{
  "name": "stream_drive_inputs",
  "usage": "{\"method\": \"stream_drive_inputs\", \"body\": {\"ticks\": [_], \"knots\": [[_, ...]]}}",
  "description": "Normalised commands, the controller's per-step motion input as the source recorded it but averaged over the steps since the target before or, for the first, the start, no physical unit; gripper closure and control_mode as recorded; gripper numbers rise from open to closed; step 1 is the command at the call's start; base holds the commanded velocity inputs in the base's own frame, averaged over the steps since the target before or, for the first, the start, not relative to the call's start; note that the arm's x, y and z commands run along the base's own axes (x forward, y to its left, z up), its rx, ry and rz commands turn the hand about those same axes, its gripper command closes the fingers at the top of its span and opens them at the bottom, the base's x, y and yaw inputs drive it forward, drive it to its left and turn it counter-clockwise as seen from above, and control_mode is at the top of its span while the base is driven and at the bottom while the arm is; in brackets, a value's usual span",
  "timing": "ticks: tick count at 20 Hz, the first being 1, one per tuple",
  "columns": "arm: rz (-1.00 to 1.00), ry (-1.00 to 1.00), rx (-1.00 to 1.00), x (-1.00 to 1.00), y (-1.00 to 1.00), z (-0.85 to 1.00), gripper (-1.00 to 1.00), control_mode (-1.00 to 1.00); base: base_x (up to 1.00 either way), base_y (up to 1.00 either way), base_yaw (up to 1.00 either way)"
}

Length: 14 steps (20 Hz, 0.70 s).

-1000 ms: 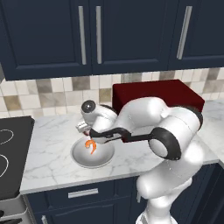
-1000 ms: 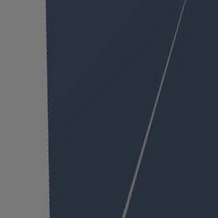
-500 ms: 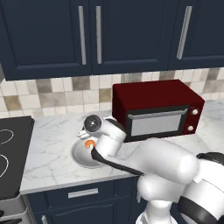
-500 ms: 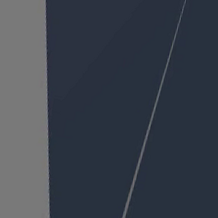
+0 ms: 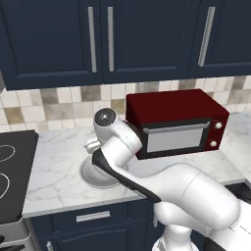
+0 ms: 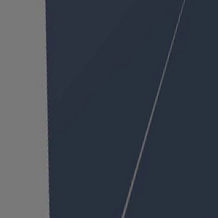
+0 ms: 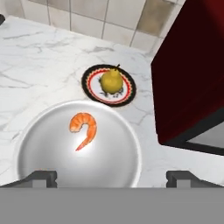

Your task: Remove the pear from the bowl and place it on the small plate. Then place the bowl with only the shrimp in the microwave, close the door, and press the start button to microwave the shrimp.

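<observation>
In the hand view the light-grey bowl [image 7: 48, 151] lies right below me with only the curled orange shrimp [image 7: 83, 129] in it. Beyond it, touching the bowl's far rim, is the small black-rimmed plate [image 7: 127, 94] with the yellow pear [image 7: 110, 81] standing on it. My gripper [image 7: 111, 178] is open, fingertips [image 7: 43, 177] spread wide above the bowl's near rim, nothing between them. In the left base view my arm covers most of the bowl [image 5: 90, 177]. The microwave and its door are in view.
A dark red countertop oven [image 5: 176, 125] [image 7: 192, 74] stands close to the right of the bowl and plate. A black stovetop [image 5: 10, 171] sits at the counter's left end. Navy cabinet doors [image 6: 131, 110] are close in the right base view.
My arm has swung in front of the camera, so it now hides the shrimp and most of the bowl in the left base view. The hand stays over the bowl.
</observation>
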Motion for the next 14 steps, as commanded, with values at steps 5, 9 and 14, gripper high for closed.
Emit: {"method": "stream_drive_inputs", "body": {"ticks": [5,9,14], "knots": [[0.00,0.28,-0.05,-0.25,0.45,-0.02,-1.00,-1.00,0.00,0.00,0.00],[0.03,0.24,-0.10,-0.11,0.54,-0.23,-1.00,-1.00,0.00,0.00,0.00],[0.10,0.15,-0.15,0.00,0.66,-0.28,-1.00,-1.00,0.00,0.00,0.00]]}}
